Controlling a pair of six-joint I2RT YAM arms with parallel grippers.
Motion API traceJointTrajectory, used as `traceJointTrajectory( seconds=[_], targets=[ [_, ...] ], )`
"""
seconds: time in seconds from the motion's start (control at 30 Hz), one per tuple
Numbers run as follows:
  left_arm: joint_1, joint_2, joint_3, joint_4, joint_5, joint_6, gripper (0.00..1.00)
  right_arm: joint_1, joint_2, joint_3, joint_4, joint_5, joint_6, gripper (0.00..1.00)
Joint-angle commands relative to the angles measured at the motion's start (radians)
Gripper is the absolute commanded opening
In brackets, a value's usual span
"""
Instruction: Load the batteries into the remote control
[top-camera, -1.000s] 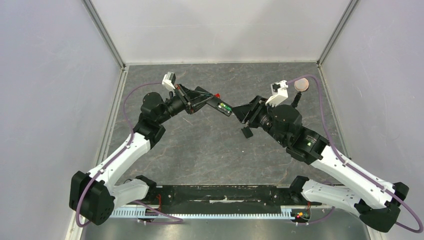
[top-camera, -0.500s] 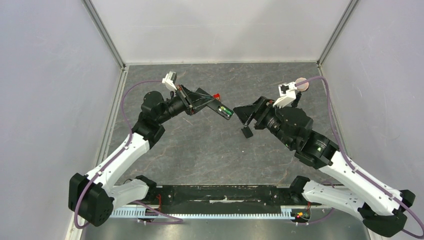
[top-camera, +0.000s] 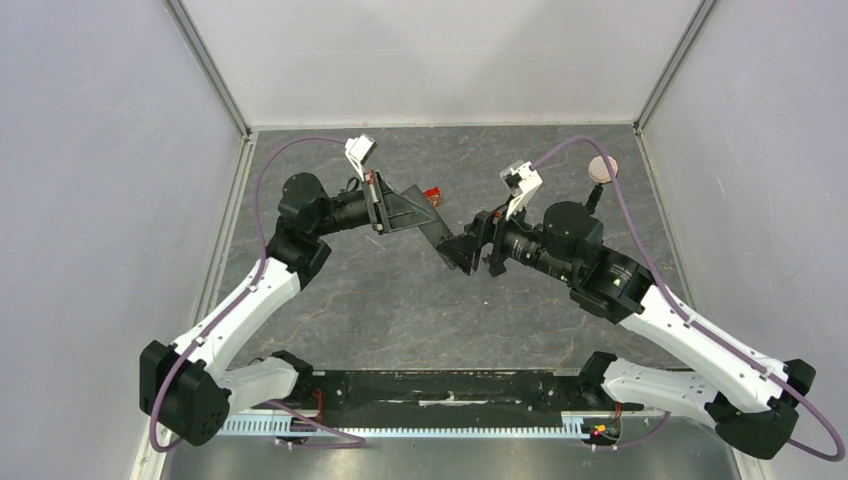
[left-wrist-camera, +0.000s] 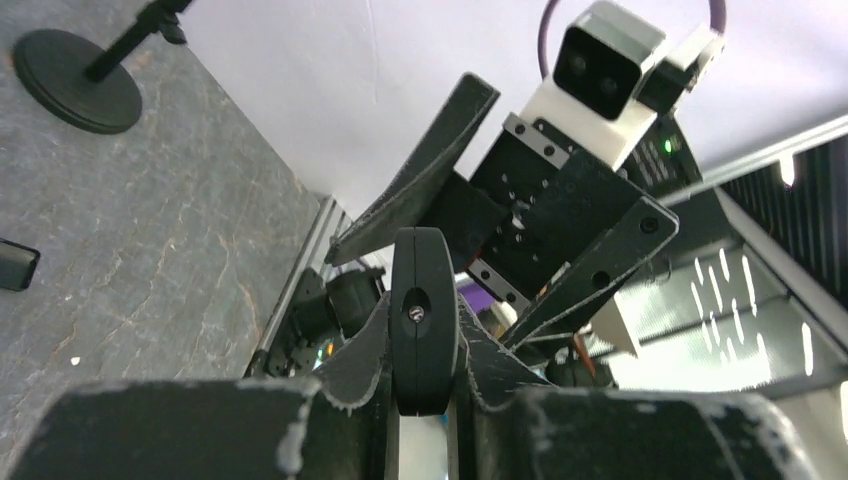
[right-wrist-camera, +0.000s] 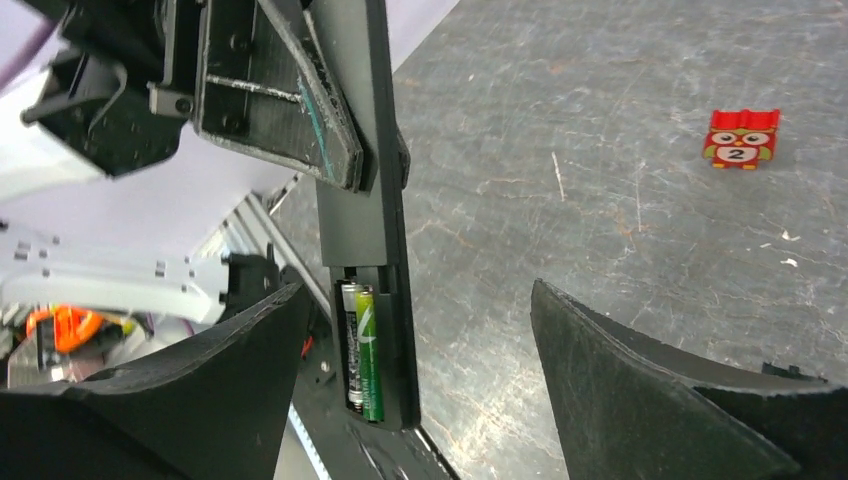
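Note:
The remote control (top-camera: 440, 232) is a slim black bar held off the table, and my left gripper (top-camera: 408, 210) is shut on its upper part. In the left wrist view it shows end-on (left-wrist-camera: 423, 320), pinched between the fingers of that gripper (left-wrist-camera: 425, 300). Both batteries lie side by side in its open compartment, one green (right-wrist-camera: 371, 350) and one dark (right-wrist-camera: 351, 340). My right gripper (right-wrist-camera: 420, 380) is open, its two fingers (right-wrist-camera: 640, 380) standing wide on either side of the remote's (right-wrist-camera: 365, 220) lower end without touching it. From above, the right gripper (top-camera: 462, 252) meets the remote's tip.
A small red-and-white box (right-wrist-camera: 741, 137) lies on the grey table behind the remote, also in the top view (top-camera: 432, 194). A black round-based stand (left-wrist-camera: 75, 65) with a tan disc (top-camera: 602, 168) stands at the back right. A small black piece (left-wrist-camera: 15, 265) lies on the table.
My right gripper has opened wider and moved left until its fingers straddle the remote's lower end. The left gripper has turned the remote while keeping hold of it.

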Motion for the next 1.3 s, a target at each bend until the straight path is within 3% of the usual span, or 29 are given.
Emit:
traceJointTrajectory(
  seconds=[0.0,0.2,0.33,0.8,0.97,1.07,1.17,1.27],
  targets=[
    [-0.003,-0.016,0.016,0.056,0.176,0.111,0.02,0.001,-0.015,0.062,-0.045,-0.181,-0.136,0.84],
    [-0.006,-0.044,0.029,0.039,0.253,0.193,0.02,-0.005,0.006,0.063,-0.105,-0.413,-0.162,0.79],
    [-0.007,-0.057,0.033,0.037,0.288,0.217,0.02,-0.006,0.015,0.046,-0.108,-0.477,-0.156,0.73],
    [-0.013,-0.063,0.023,0.033,0.287,0.221,0.02,-0.015,0.048,0.025,-0.099,-0.428,-0.128,0.32],
    [-0.013,-0.065,0.020,0.032,0.285,0.223,0.02,-0.019,0.046,0.011,-0.100,-0.421,-0.116,0.26],
    [-0.013,-0.073,0.016,0.032,0.287,0.229,0.02,-0.022,0.044,0.010,-0.098,-0.422,-0.114,0.28],
    [-0.013,-0.080,0.013,0.009,0.281,0.251,0.02,-0.028,0.036,0.009,-0.097,-0.412,-0.102,0.56],
    [-0.013,-0.086,0.012,-0.021,0.275,0.276,0.02,-0.036,0.025,0.007,-0.088,-0.387,-0.089,0.62]
  ],
)
